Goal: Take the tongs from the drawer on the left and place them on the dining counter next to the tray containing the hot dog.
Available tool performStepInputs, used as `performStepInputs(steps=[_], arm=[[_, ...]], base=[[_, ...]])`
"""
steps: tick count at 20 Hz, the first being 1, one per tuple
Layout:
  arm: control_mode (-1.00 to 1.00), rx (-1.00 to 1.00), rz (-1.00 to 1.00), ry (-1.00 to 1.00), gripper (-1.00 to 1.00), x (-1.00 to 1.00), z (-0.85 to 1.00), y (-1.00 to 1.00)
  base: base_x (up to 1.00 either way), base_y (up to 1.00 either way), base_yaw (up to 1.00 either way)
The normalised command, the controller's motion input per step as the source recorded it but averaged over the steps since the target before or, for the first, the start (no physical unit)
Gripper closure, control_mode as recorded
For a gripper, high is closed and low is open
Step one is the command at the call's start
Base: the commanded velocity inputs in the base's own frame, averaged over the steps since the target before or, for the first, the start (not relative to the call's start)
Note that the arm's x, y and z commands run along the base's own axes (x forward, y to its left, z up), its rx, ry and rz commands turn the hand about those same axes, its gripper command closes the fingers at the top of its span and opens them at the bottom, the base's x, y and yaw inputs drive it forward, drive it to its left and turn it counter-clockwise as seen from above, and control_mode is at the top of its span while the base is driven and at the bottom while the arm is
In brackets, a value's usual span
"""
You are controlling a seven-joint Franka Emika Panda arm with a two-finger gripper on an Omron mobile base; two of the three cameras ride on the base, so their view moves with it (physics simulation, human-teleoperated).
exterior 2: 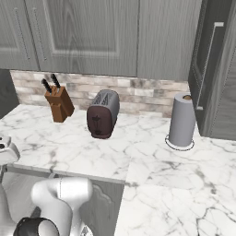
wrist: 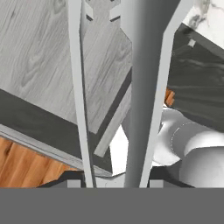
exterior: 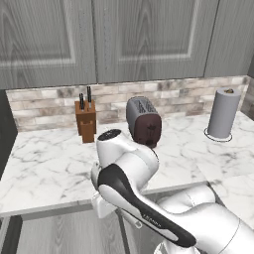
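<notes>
**Counter layout, with tongs before the hand camera**

On the marble counter [exterior: 49, 163] a knife block [exterior: 86, 120] is set at the left by the back wall, a toaster [exterior: 144, 121] is placed just right of it and slightly forward, and a paper towel roll [exterior: 223, 113] is stood well apart at the right. Wall cabinets [exterior: 99, 39] are hung above. In the hand view, the tongs [wrist: 146, 87] are seen lengthwise between the gripper [wrist: 111, 183] fingertips, above an open drawer [wrist: 48, 52], with floor [wrist: 26, 164] beneath.
</notes>
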Motion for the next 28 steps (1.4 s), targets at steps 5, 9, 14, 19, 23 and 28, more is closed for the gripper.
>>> performStepInputs(steps=[5,9,14,19,23,28], arm=[[-1.00,-0.08,-0.11,0.01,1.00,0.00,0.73,-0.94],[-1.00,-0.02,-0.11,0.01,1.00,0.00,0.39,-0.92],[-1.00,-0.02,-0.06,0.00,1.00,0.00,0.35,-0.80],[-1.00,-0.07,-0.01,0.00,1.00,0.08,0.22,-0.59],[-1.00,-0.04,0.00,0.00,1.00,0.18,0.05,-0.16],[-1.00,-0.01,0.00,0.00,1.00,0.21,0.00,-0.12]], base=[[0.00,0.00,0.00],[0.00,0.00,0.00],[0.00,0.00,0.00],[0.00,0.00,0.00],[0.00,0.00,0.00],[0.00,0.00,0.00]])
